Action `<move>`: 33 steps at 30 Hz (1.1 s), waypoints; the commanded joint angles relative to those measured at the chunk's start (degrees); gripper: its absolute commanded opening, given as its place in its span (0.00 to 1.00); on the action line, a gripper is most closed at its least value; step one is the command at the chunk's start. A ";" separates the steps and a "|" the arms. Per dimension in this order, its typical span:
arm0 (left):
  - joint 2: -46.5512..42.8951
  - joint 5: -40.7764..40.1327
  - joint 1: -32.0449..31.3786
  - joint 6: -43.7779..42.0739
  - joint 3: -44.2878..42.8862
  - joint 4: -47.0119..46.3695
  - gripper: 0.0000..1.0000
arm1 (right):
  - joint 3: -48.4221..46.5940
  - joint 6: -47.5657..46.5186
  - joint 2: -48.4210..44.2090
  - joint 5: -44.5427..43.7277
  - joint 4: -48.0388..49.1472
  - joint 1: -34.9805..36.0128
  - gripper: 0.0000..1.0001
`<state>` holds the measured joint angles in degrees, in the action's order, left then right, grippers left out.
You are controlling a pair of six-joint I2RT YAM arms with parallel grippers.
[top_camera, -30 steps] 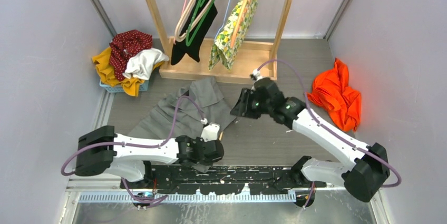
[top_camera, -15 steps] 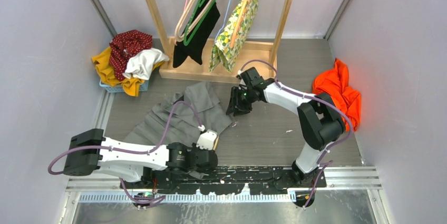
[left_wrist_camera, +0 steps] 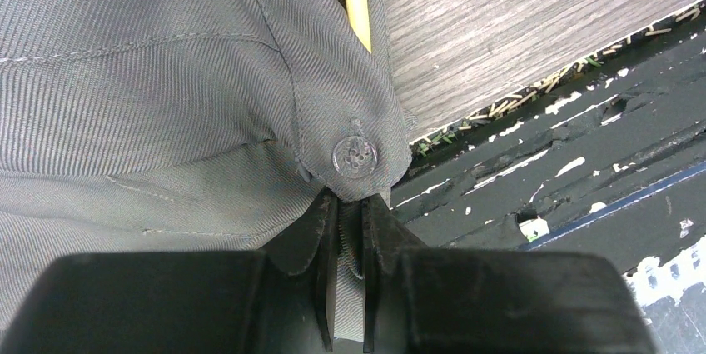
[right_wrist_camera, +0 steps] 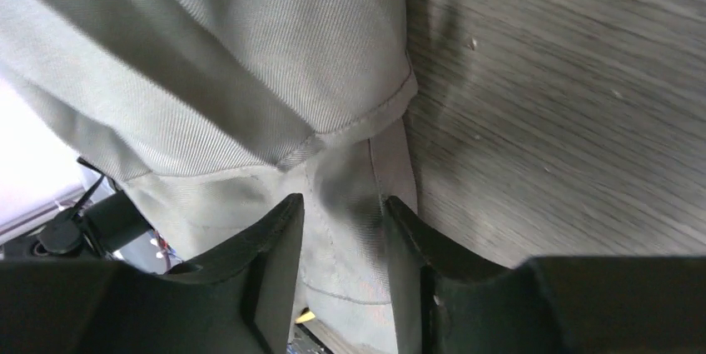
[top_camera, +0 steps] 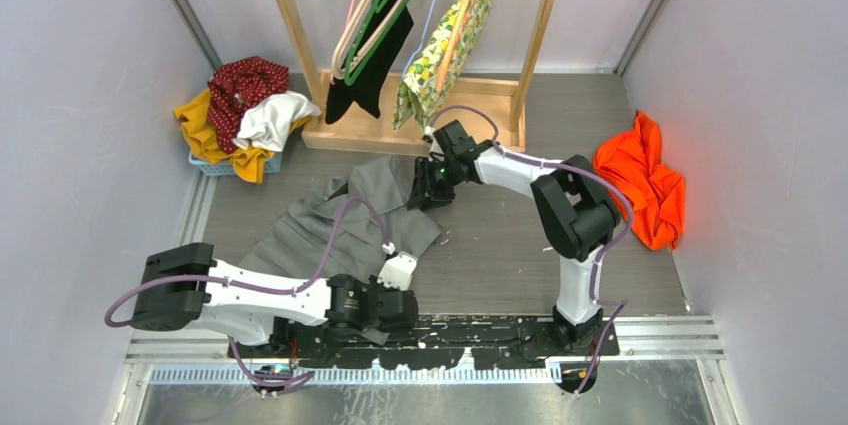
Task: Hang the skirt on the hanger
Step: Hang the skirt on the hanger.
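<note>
Skirt (top_camera: 330, 225) lies slantwise from my left gripper (top_camera: 388, 307) at the near edge up to my right gripper (top_camera: 428, 188). Left wrist: jaws nipped tight on its corner by the button (left_wrist_camera: 353, 157). Right wrist: jaws half apart astride its far edge, gripping nothing, I judge.

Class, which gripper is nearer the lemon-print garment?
Right. The right gripper sits close by the lemon-print garment; the left gripper holds the skirt at the near edge.
</note>
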<state>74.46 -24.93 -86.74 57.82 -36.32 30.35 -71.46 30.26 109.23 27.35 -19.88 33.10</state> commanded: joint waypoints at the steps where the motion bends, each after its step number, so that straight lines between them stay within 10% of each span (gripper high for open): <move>1: -0.34 -1.04 -0.38 0.47 -0.12 -2.66 0.09 | -3.19 -2.88 1.27 -1.98 -2.59 1.38 0.38; 7: -1.27 -2.14 -0.45 1.57 0.94 -3.17 0.09 | 2.89 -2.23 -2.95 -3.40 -0.55 1.69 0.01; 33: -6.59 -9.65 3.81 9.28 -1.33 4.72 0.11 | 37.00 13.45 -36.20 -9.40 4.72 13.59 0.01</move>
<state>70.43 -25.80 -84.84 63.42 -36.51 32.69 -34.70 42.06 77.36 19.51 -9.63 45.67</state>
